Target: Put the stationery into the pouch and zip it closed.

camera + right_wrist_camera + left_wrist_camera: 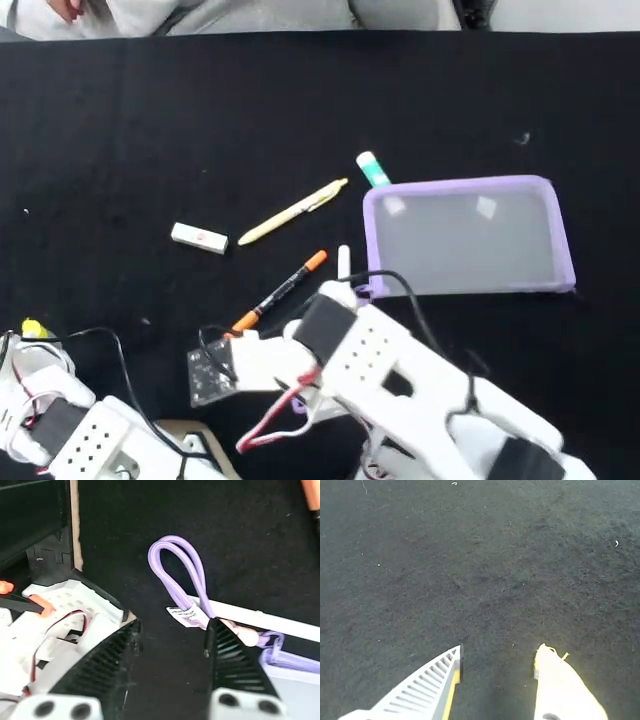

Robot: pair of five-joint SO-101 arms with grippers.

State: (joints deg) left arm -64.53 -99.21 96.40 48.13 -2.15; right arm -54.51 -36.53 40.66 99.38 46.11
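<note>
Right tool [170,630], jaws wide, hangs by the lilac-edged clear plastic pouch's [465,235] cord loop [180,570]; orange-capped black marker [280,292] and yellow pen [293,212] lie beside the pouch.

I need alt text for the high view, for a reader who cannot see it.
A lilac pouch lies on a black table, a green tube at its far left corner; a yellow pen, a white eraser and an orange marker lie to its left. The right arm is beside the marker.
</note>
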